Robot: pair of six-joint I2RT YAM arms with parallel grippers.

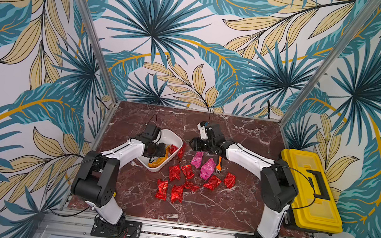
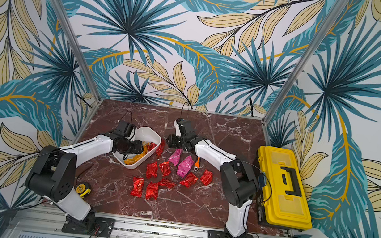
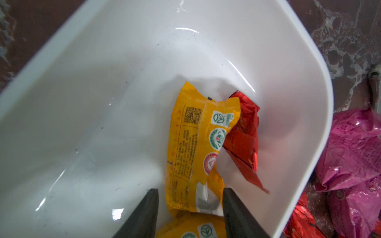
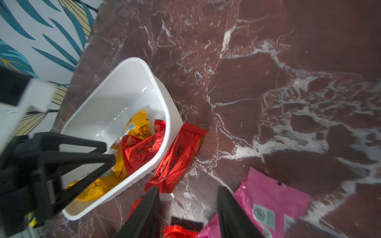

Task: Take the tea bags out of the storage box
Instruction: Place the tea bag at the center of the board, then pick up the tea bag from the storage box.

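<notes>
Here, in both top views, the white storage box [image 1: 173,132] sits toward the left edge of the counter [image 1: 235,204]. Red and pink tea bags [image 1: 176,193] lie spread beside it near the middle. The left gripper [image 1: 161,153] reaches into the box.

In the left wrist view its fingers [image 3: 144,212] are apart, one on each side of a yellow tea bag [image 3: 191,154], with a gap on one side.

In the right wrist view the right gripper [image 4: 187,190] is open over bare counter and holds nothing. A red tea bag [image 4: 179,156] leans on the box wall nearby.
</notes>
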